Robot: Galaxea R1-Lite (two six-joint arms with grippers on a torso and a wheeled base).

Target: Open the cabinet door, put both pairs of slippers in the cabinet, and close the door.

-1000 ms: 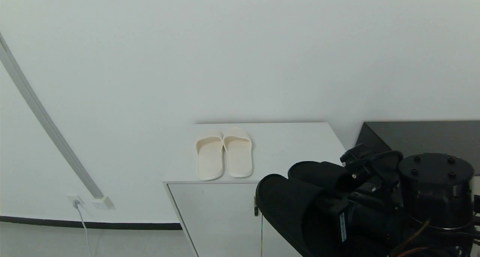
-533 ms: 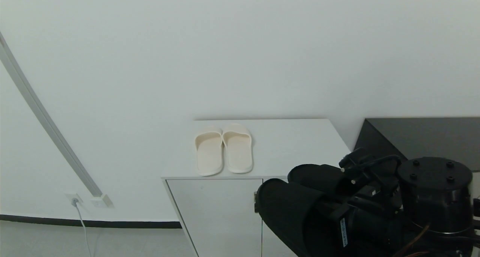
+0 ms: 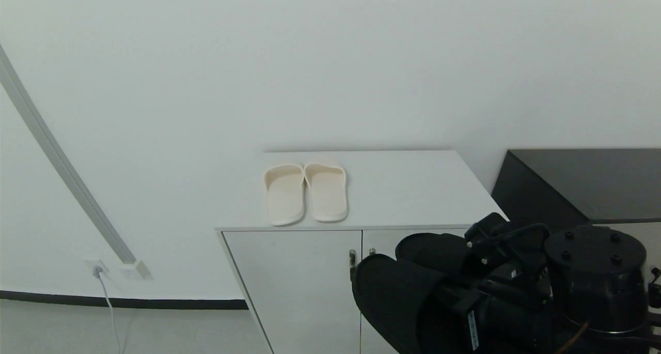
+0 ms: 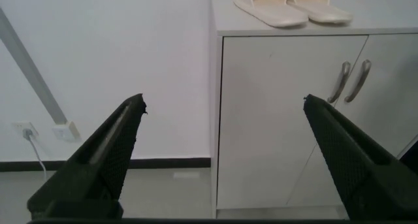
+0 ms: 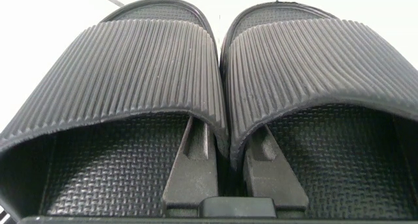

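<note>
A pair of cream slippers (image 3: 304, 193) (image 4: 290, 5) lies side by side on the left part of the white cabinet top (image 3: 408, 189). Both cabinet doors (image 3: 294, 287) are closed, with two metal handles (image 3: 352, 257) (image 4: 339, 81) at the middle seam. My right gripper (image 5: 226, 132) is shut on a pair of black slippers (image 3: 408, 287) (image 5: 150, 74), one finger inside each slipper, pinching their adjoining walls together. It holds them in front of the right door, below the cabinet top. My left gripper (image 4: 223, 103) is open, apart from the left door and facing it.
A black-topped piece of furniture (image 3: 583, 178) stands right of the cabinet. On the wall to the left are a slanted grey conduit (image 3: 51, 153) and a socket with a cable (image 3: 95, 269) (image 4: 26, 129). Bare floor lies left of the cabinet.
The head view has shifted: the cabinet sits higher in the picture and its door handles have come into view. The black slippers now hang lower against the cabinet front.
</note>
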